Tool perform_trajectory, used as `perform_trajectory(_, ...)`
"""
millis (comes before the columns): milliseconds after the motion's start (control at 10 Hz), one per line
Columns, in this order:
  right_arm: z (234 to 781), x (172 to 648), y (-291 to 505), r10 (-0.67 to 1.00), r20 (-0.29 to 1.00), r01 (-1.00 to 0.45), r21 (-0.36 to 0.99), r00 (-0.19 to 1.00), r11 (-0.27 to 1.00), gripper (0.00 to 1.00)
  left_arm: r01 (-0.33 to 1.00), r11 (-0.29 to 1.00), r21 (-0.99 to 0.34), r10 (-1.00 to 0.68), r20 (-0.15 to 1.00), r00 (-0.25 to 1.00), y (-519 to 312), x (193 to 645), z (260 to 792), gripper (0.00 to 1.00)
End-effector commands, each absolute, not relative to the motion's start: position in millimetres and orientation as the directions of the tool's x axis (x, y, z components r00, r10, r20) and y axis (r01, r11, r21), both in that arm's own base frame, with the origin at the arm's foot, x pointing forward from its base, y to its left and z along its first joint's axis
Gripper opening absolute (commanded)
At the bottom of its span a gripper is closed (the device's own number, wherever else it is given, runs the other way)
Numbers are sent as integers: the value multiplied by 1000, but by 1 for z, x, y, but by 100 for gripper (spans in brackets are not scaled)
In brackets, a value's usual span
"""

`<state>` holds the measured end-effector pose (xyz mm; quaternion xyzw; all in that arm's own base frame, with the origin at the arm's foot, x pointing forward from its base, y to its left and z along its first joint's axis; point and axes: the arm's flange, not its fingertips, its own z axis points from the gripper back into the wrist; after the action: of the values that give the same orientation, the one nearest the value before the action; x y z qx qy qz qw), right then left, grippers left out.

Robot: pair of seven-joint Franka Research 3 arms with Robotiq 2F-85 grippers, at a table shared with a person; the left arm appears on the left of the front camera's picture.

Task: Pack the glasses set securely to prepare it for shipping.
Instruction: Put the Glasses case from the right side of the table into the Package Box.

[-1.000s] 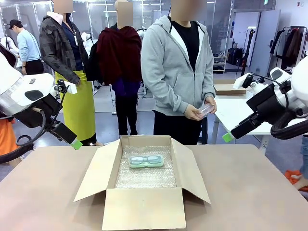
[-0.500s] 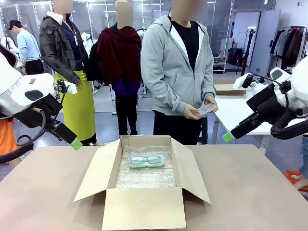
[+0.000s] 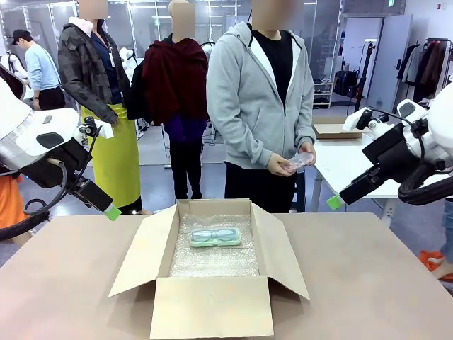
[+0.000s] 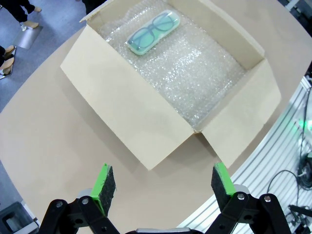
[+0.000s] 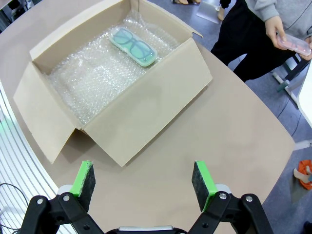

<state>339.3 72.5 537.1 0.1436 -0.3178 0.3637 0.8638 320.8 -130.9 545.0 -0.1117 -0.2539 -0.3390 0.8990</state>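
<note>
1. An open cardboard box (image 3: 212,306) sits in the middle of the tan surface (image 3: 368,276). Its four flaps are folded outward and its floor is lined with bubble wrap (image 3: 212,263).
2. The mint green case (image 3: 215,238) lies flat on the bubble wrap at the far end of the box, the end nearest the person. A pair of glasses shows through its translucent lid.
3. The pale pink case (image 3: 301,162) is off the surface. It is held in the person's hands (image 3: 282,166) at about waist height, beyond the far edge.
4. The left end effector (image 4: 163,181) hangs in the air above the surface to the left of the box. Its green-padded fingers are spread wide apart and grip nothing.
5. The right end effector (image 5: 144,184) hangs in the air on the right side of the box. Its fingers are also wide apart and empty.
6. Both end effectors are well apart from the box and from either case.
</note>
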Motion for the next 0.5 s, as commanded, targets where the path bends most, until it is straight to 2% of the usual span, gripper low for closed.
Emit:
perform_trajectory(0, 538, 339, 75, 527, 657, -710, 18, 539, 704, 100, 669, 742, -32, -549, 543, 635, -129, 321, 545, 100)
perform_trajectory(400, 538, 339, 75, 527, 657, -710, 18, 539, 704, 100, 669, 742, -32, -549, 543, 635, -129, 321, 545, 100)
